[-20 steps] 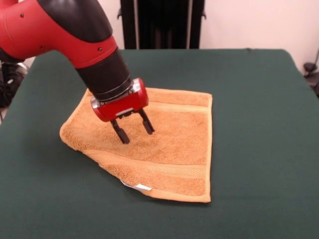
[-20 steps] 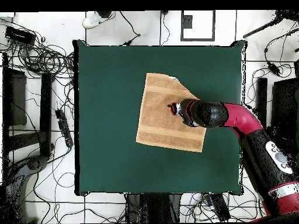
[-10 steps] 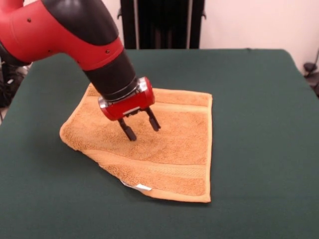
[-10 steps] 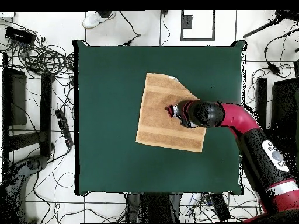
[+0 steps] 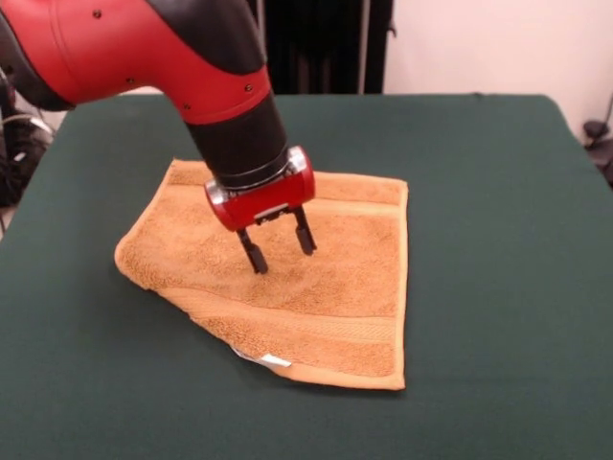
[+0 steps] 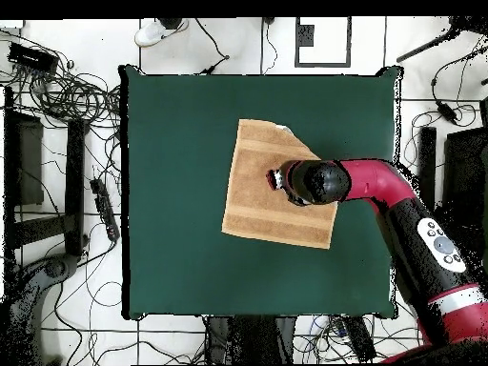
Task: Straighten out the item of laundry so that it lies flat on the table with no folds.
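The gripper (image 5: 281,250) hangs over the middle of the towel (image 5: 335,287), jaws spread and grasping nothing. The towel lies on the green table (image 5: 498,240) with one corner folded under, its white tag (image 5: 275,360) showing at the near edge.
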